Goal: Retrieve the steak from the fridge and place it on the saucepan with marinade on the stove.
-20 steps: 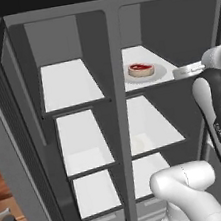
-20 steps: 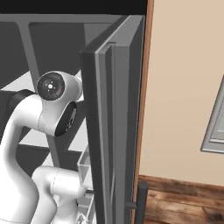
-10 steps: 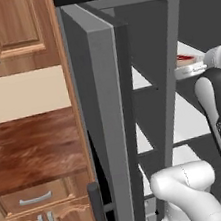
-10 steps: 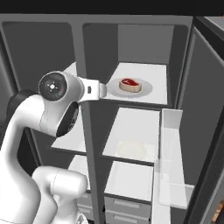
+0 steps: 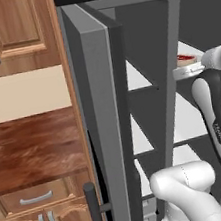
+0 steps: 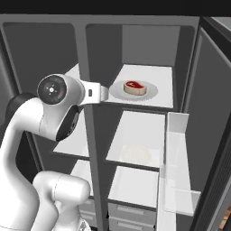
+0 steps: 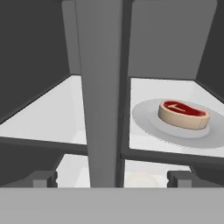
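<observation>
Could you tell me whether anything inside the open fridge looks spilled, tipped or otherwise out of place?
Nothing stands out. The red steak with its beige rim lies flat on a round grey plate on the white upper right shelf of the grey fridge; nothing is spilled or tilted.

light: flat, even, rendered | fridge [image 6: 189,67] walls dim, white shelves [image 7: 48,118] beyond the jaws bright | shadows: soft | glare: none | blur: slight softness, low-res edges
</observation>
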